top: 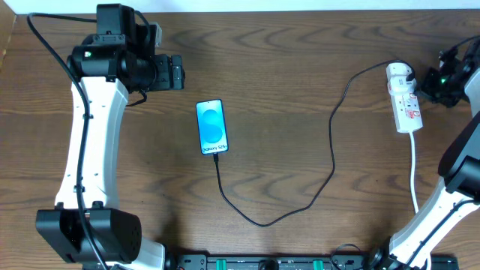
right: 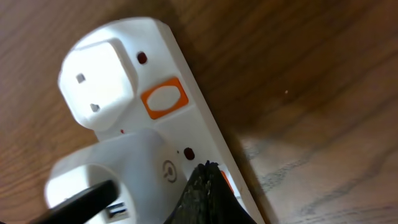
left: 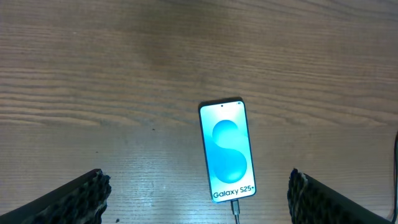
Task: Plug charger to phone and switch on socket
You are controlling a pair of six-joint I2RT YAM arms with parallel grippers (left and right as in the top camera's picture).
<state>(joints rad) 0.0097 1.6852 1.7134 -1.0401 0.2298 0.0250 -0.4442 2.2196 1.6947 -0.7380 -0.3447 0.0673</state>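
Observation:
The phone (top: 211,127) lies flat mid-table, blue screen up, with the charger cable's (top: 330,146) plug tip (left: 234,207) in its bottom port. The black cable loops right to the white adapter (top: 400,74) on the socket strip (top: 406,103) at the far right. My left gripper (left: 198,196) is open, hovering above the table near the phone. My right gripper (right: 208,193) is shut, its fingertips pressed on an orange switch of the socket (right: 180,124), beside the adapter (right: 112,180). Another orange switch (right: 164,98) shows next to an empty outlet.
The socket's white cord (top: 413,176) runs toward the table's front edge at right. The left arm's white link (top: 94,142) spans the left side. A black rail (top: 262,262) lines the front edge.

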